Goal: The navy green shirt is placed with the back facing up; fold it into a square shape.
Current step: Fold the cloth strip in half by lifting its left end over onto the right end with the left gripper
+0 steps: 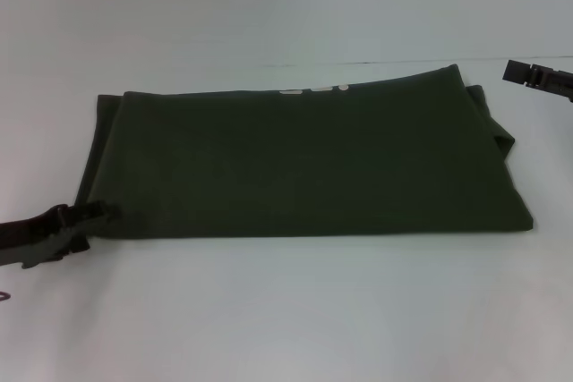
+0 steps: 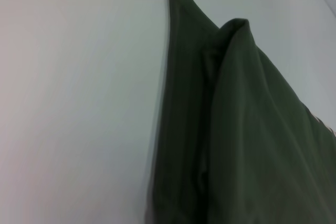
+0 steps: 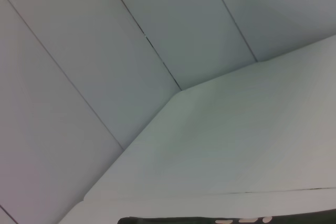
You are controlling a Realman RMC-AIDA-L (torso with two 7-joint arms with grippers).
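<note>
The navy green shirt lies flat on the white table, folded into a wide rectangle with its plain side up. A few cream letters peek out at its far edge. My left gripper is low at the shirt's front left corner and touches its edge. The left wrist view shows the shirt's layered folded edge up close. My right gripper hovers off the shirt's far right corner, apart from it. The right wrist view shows only a strip of the shirt.
Bare white tabletop surrounds the shirt in front and on both sides. A white panelled wall stands behind the table's far edge.
</note>
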